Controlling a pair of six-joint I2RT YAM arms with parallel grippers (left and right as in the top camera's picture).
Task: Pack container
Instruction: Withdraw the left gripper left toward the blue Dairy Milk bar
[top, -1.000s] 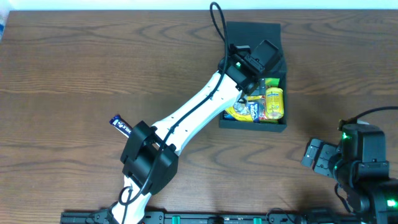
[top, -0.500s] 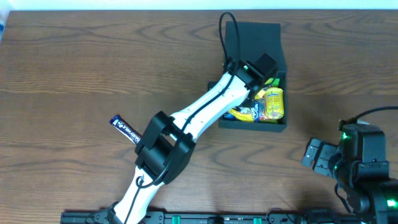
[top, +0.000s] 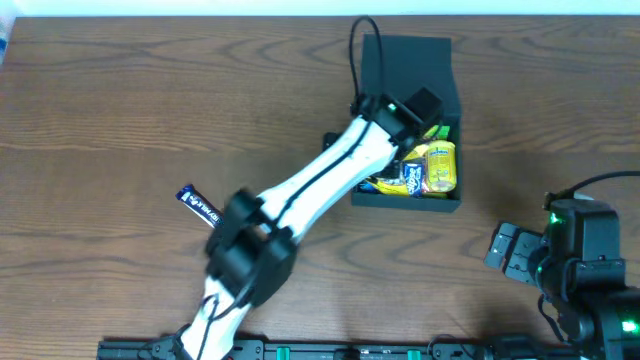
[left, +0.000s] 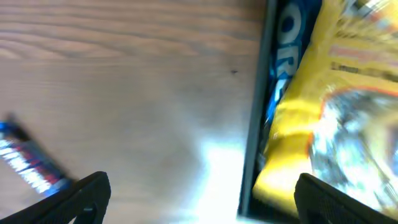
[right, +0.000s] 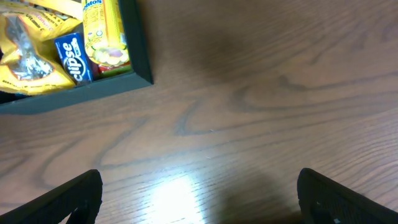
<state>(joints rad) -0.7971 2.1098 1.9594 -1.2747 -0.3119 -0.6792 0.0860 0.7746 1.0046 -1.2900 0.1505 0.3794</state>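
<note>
The dark teal container (top: 405, 200) stands at the back right of the table with its flap lid (top: 410, 62) open. It holds yellow snack packets (top: 440, 165) and a blue packet (top: 408, 178). My left gripper (top: 420, 105) is open and empty, hovering over the box. In the left wrist view the fingers (left: 199, 199) straddle the container's left wall (left: 252, 149), with a yellow packet (left: 336, 93) and a blue Oreo packet (left: 289, 37) inside. My right gripper (top: 505, 250) is open and empty, low at the right of the box. It is also open in its own wrist view (right: 199, 193).
A blue snack bar (top: 198, 205) lies on the wooden table left of the left arm and shows in the left wrist view (left: 28, 165). The right wrist view shows the container's corner (right: 140, 56) and a blue Eclipse packet (right: 71, 56).
The left arm's elbow has swung over the table and the left gripper has shifted slightly over the box. The right arm has not moved.
</note>
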